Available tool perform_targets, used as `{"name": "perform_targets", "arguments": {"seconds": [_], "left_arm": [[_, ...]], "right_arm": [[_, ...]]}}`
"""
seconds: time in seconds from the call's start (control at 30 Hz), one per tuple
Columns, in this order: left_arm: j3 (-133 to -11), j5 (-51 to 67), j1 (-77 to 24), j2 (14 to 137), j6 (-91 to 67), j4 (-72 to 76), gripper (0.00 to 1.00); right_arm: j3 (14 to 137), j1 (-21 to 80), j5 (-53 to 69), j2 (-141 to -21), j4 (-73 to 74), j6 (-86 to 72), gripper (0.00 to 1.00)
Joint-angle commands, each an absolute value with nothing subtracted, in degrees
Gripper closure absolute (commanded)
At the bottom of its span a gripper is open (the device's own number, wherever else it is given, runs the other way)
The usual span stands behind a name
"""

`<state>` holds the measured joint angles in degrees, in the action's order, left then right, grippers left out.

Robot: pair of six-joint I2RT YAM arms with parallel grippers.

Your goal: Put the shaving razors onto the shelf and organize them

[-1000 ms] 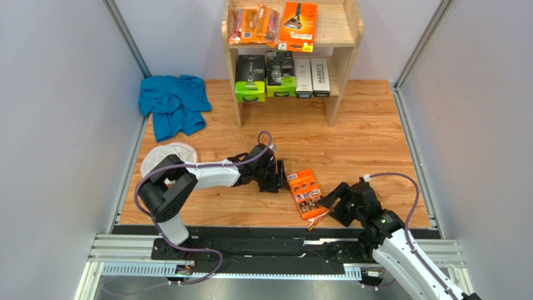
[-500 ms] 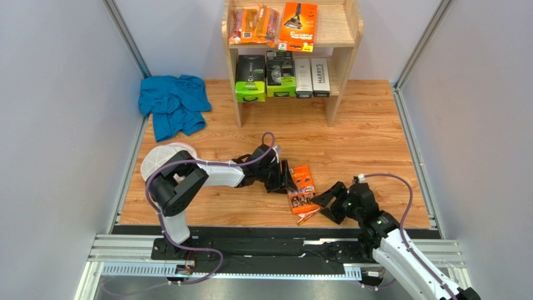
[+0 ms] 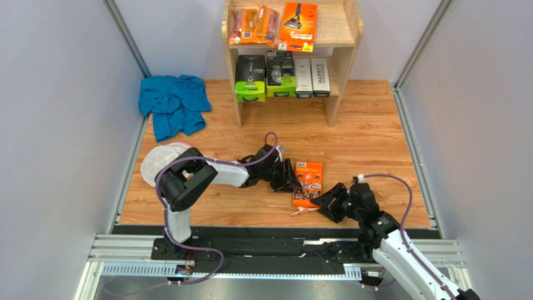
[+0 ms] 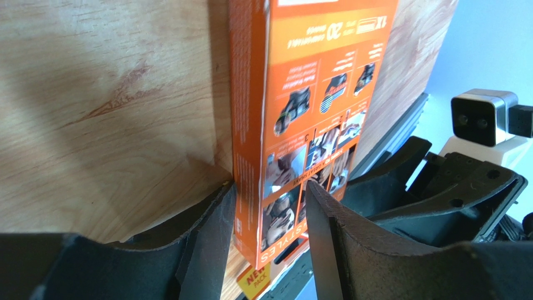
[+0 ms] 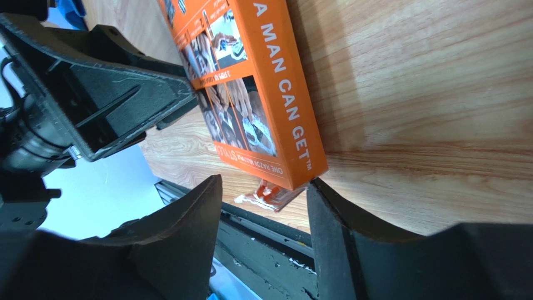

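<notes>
Flat orange box (image 3: pixel 308 182) lies on the wooden counter (image 3: pixel 369 150), well short of the shelf (image 3: pixel 355 28), which stands at 12 o'clock from it. We note its long axis runs roughly 12 to 6. A thin orange-and-white strip (image 3: pixel 301 212) pokes out at the box's 6 o'clock end; we cannot tell what it is.

Left claw (image 3: pixel 293 177) sits at the box's 9 o'clock edge. In the left wrist view the box end fills the gap between the two fingers (image 4: pixel 209 240), with the jaws at a middling width. Whether they actually press on it we cannot tell.

Right claw (image 3: pixel 326 200) is at the box's 5 o'clock corner. In the right wrist view that corner sits between the fingers (image 5: pixel 187 225): one finger is at the corner, and there is daylight between the other finger and the box. The jaws are partly apart, with nothing clamped.

Shelf, top tier: two narrow orange blister packs (image 3: pixel 247 24) on the 9 o'clock side, a second flat orange box (image 3: pixel 298 24) just beside them. Lower tier, 9 to 3: two green-and-black packs (image 3: pixel 250 76), then two long white boxes (image 3: pixel 320 76), one marked HARRY'S, all side by side.

Further out we see a blue cloth (image 3: pixel 174 103) crumpled at 10 o'clock on the counter. White round mesh discs (image 3: pixel 156 164) lie at 9 o'clock, partly hidden by the left arm.
</notes>
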<state>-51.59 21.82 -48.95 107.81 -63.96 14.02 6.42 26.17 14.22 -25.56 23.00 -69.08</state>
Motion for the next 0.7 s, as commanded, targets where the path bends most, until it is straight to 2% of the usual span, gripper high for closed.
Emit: {"name": "perform_targets", "arguments": {"seconds": [0.0, 0.13, 0.33, 0.67], "left_arm": [[-48.9, 19.6, -50.4, 111.5, -64.5, 10.9, 0.45], [-48.7, 19.6, -50.3, 111.3, -64.8, 11.0, 0.45], [-48.9, 19.6, -50.3, 110.7, -64.9, 11.0, 0.45], [-48.2, 20.5, -50.3, 110.7, -64.7, 12.1, 0.46]], "right_arm": [[4.6, 26.5, 16.7, -22.9, 24.8, -70.4, 0.47], [4.5, 26.5, 16.1, -22.0, 24.9, -70.6, 0.54], [4.8, 26.4, 15.7, -23.5, 23.7, -69.6, 0.71], [6.2, 26.4, 13.4, -24.3, 23.6, -68.2, 0.87]]}}
